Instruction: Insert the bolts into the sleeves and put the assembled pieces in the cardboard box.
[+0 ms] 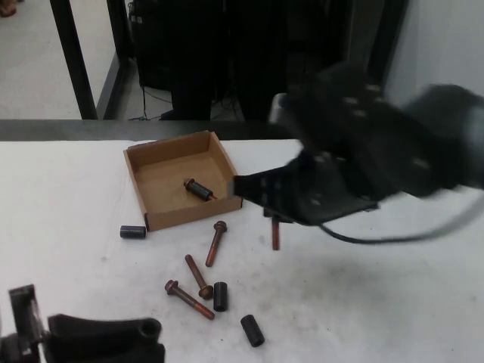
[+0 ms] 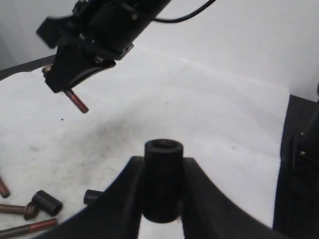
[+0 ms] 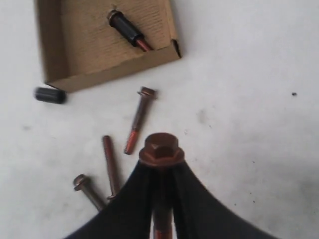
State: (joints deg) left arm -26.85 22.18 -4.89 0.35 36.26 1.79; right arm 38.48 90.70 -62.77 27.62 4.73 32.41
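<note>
The right gripper (image 3: 161, 172) is clenched on a bolt (image 3: 161, 152). The hex head sits on top of the fingertips and the shank passes down between them. The bolt's long axis is roughly upright and a little tilted, with its tip hanging below the fingers, above the table (image 1: 363, 302). The left gripper (image 2: 163, 167), well apart from the right one, grasps a sleeve (image 2: 163, 191) that stands upright with its open bore facing up. Ahead of the right gripper's fingertips lies the cardboard box (image 3: 50, 50), with one assembled piece (image 3: 127, 31) lying flat inside. A loose sleeve (image 3: 50, 94) rests just beside the box's outer wall. Three loose bolts (image 3: 139, 119) lie flat between box and gripper. Two spare sleeves (image 1: 220, 296) lie nearer the left gripper.
</note>
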